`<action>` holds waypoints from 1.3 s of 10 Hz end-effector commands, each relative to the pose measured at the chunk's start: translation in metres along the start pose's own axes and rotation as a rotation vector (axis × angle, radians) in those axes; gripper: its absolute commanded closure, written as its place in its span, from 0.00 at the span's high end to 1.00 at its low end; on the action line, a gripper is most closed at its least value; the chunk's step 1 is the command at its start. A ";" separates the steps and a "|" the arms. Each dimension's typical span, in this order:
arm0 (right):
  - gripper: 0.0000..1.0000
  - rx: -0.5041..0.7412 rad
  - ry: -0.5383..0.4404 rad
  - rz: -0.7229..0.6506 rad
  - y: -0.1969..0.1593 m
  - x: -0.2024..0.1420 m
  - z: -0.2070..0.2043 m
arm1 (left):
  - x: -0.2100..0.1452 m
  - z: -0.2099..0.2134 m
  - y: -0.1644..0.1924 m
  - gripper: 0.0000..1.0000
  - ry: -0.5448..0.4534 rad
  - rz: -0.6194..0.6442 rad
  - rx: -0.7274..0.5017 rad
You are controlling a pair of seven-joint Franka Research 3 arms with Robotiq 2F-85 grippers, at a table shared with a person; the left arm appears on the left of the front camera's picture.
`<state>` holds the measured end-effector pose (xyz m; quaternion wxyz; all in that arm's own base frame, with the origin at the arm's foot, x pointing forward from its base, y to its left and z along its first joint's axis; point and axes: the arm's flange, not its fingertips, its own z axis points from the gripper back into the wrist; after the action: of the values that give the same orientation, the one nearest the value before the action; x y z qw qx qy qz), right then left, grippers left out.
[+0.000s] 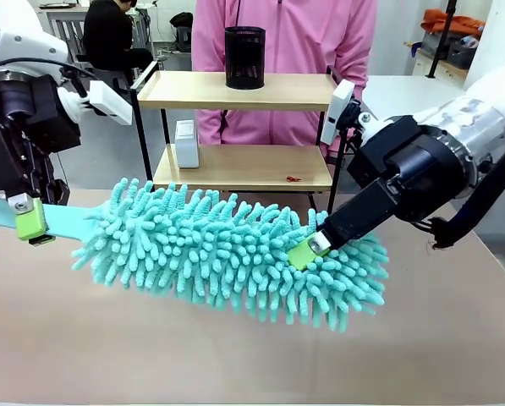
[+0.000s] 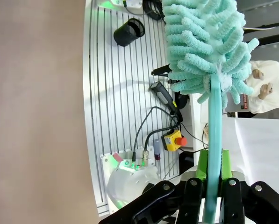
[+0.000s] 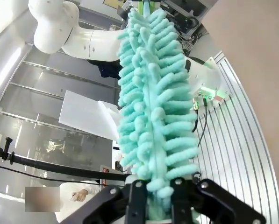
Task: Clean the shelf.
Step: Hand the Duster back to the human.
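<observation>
Shelf [image 1: 235, 89] at the far edge of the beige table [image 1: 235, 355], right in front of the person in pink [image 1: 286, 34]. On its top board, a black mesh cup [image 1: 244, 57]; on the lower one, a small white box [image 1: 186, 143] and a tiny red scrap [image 1: 293, 178]. Just in front of it hangs a teal fluffy duster [image 1: 235, 254]: left gripper [image 1: 30, 222] clenched on its flat handle, right gripper [image 1: 307, 250] clamped into its far end.
</observation>
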<state>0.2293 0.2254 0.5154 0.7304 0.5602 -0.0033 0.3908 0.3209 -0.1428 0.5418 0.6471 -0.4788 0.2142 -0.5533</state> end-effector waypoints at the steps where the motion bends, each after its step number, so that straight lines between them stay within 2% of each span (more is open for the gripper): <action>1: 0.00 0.019 0.024 0.028 -0.004 -0.010 0.001 | -0.003 0.008 -0.006 0.12 -0.016 0.019 -0.008; 2: 0.00 0.018 0.029 0.026 -0.004 -0.010 0.001 | -0.003 0.008 -0.005 0.12 -0.020 0.026 0.002; 3: 0.00 0.013 0.030 0.021 -0.004 -0.010 0.002 | -0.003 0.009 -0.006 0.25 -0.026 0.034 0.008; 4: 0.00 0.012 0.031 0.017 -0.004 -0.011 0.003 | -0.004 0.011 -0.008 0.68 -0.043 0.019 0.022; 5: 0.00 0.013 0.033 0.013 -0.005 -0.011 0.004 | -0.004 0.013 -0.008 0.81 -0.072 0.026 0.038; 6: 0.00 0.017 0.036 0.012 -0.005 -0.011 0.004 | -0.005 0.015 -0.009 1.00 -0.094 0.042 0.071; 8: 0.00 0.020 0.037 0.005 -0.006 -0.011 0.005 | -0.014 0.022 -0.013 1.00 -0.149 0.063 0.112; 9: 0.00 0.018 0.029 -0.013 -0.008 -0.012 0.010 | -0.028 0.033 -0.014 1.00 -0.236 0.088 0.151; 10: 0.00 0.027 0.017 -0.031 -0.010 -0.014 0.020 | -0.050 0.047 -0.016 1.00 -0.376 0.117 0.191; 12: 0.00 0.087 -0.044 -0.106 -0.012 -0.019 0.061 | -0.116 0.081 -0.025 1.00 -0.866 0.196 0.263; 13: 0.00 0.116 -0.117 -0.130 -0.007 -0.023 0.091 | -0.151 0.092 -0.029 1.00 -1.121 0.237 0.300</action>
<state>0.2517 0.1616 0.5175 0.7264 0.5954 0.0122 0.3431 0.3456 0.0235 0.5728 0.7798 -0.5449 -0.0391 -0.3055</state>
